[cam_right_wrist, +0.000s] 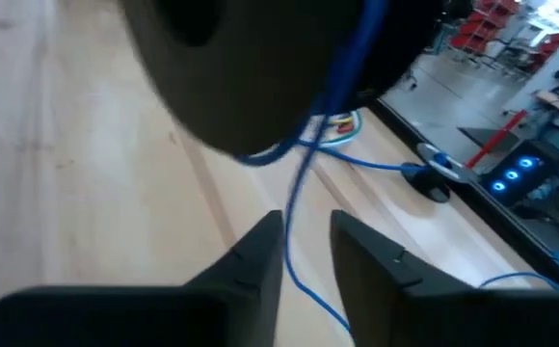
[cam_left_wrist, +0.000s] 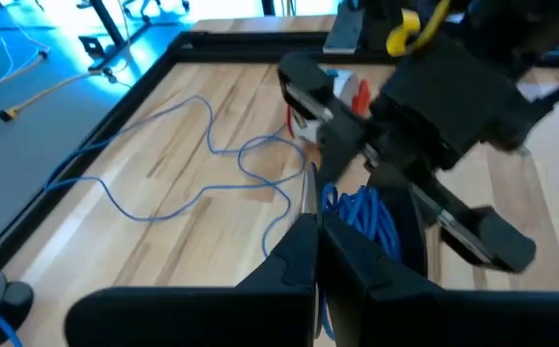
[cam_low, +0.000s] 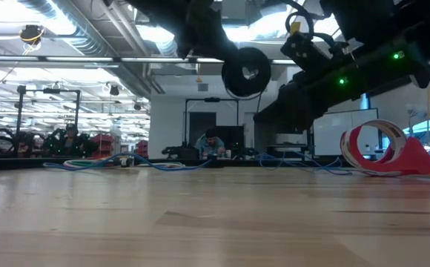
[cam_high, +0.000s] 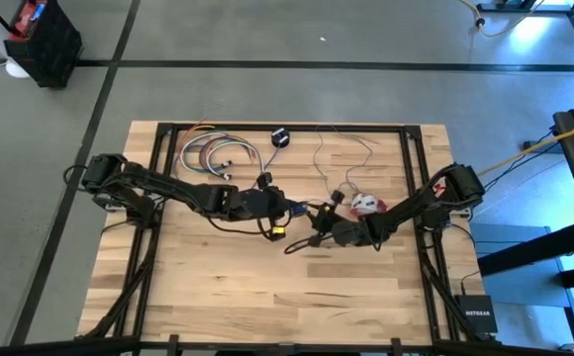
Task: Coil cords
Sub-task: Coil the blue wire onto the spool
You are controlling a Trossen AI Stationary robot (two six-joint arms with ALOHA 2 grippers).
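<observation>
At the desk's far left lay a loose bundle of spare cables, apart from the work. The left pincer sat at mid-desk, its fingers together and clamped on the cord, with a bunch of blue loops gathered just past its tips in the left wrist view. Facing it from the right, the right pincer had its fingers a little apart, the thin strand running between them in the right wrist view; whether they gripped it could not be told. The black puck hung above the desk between the arms. Coiling looked partly done: some turns were gathered, yet a long wavy run of the thin bluish cord lay slack across the far right of the desk. The red-and-white tape dispenser rested just right of centre, untouched.
</observation>
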